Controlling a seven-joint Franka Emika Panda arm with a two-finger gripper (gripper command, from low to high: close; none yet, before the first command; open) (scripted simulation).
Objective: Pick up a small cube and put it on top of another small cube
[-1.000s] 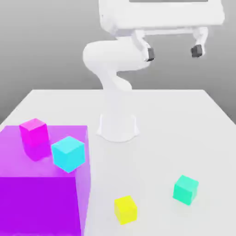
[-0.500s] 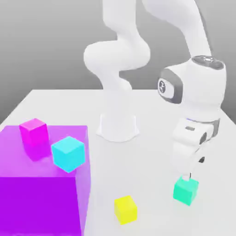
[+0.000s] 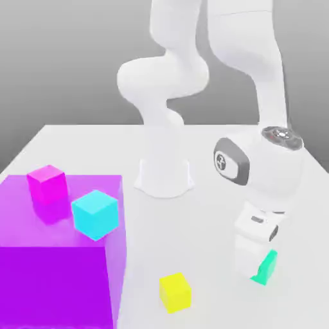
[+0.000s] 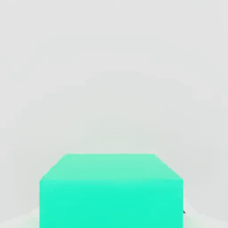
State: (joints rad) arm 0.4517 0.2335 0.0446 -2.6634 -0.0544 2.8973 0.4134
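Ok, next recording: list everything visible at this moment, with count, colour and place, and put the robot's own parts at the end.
teal-green cube: one, sea-green, on the table at the exterior view's right, partly hidden behind the hand.
yellow cube: one, bright yellow, on the table near the front, apart from the teal-green cube.
cyan cube: one, sky-blue, on the purple block.
magenta cube: one, pink, on the purple block, behind the cyan cube.
purple block: one, large, at the exterior view's left.
table: one, white.
arm: one, white.
gripper: one, lowered at the teal-green cube.

Pale white table (image 3: 77, 144) under even light, plain grey backdrop (image 3: 64, 58) behind.
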